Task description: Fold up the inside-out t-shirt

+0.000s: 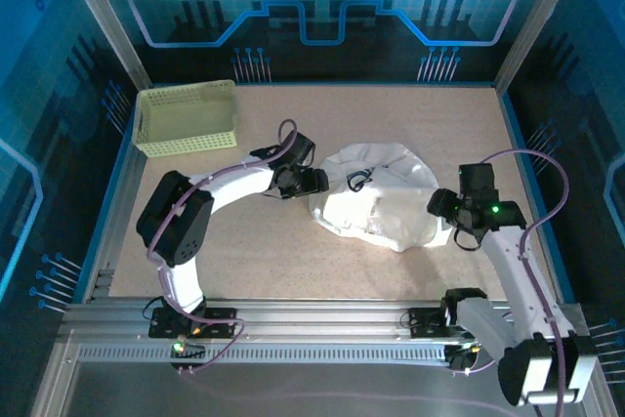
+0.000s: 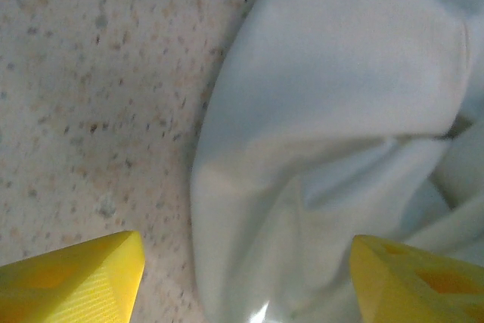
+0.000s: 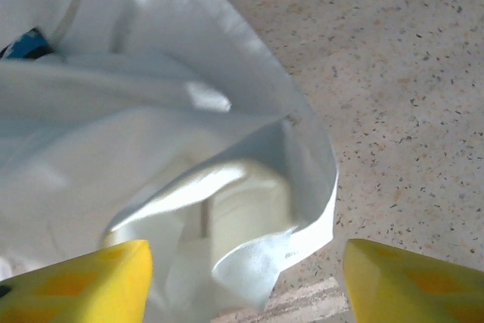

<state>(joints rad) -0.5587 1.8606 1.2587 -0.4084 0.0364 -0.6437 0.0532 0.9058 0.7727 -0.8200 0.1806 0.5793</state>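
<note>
A: From above, where is the shirt?

B: The shirt (image 1: 376, 204) lies in a crumpled white heap on the table (image 1: 293, 251), a little right of the middle. There is a small dark mark (image 1: 359, 181) near its upper left. The basket (image 1: 186, 119) sits well apart, at the far left corner.

A: And the arms?

B: The left gripper (image 1: 317, 181) is at the shirt's left edge and the right gripper (image 1: 441, 207) at its right edge. From up here I cannot tell how their jaws stand.

A: What about the left wrist?

B: Its two yellow fingers (image 2: 76, 281) stand wide apart at the bottom corners. One is over bare speckled table (image 2: 98, 96), the other over cloth. A rounded fold of the shirt (image 2: 333, 111) runs down between them, and nothing is pinched.

A: And the right wrist?

B: Much the same. The yellow fingers (image 3: 83, 281) are spread apart and clamped on nothing. The shirt (image 3: 151, 111) covers the left and middle, with an open hem or sleeve mouth gaping between the fingers. A bit of blue print (image 3: 26, 43) shows at the left edge, and bare table (image 3: 401, 73) lies to the right.
</note>
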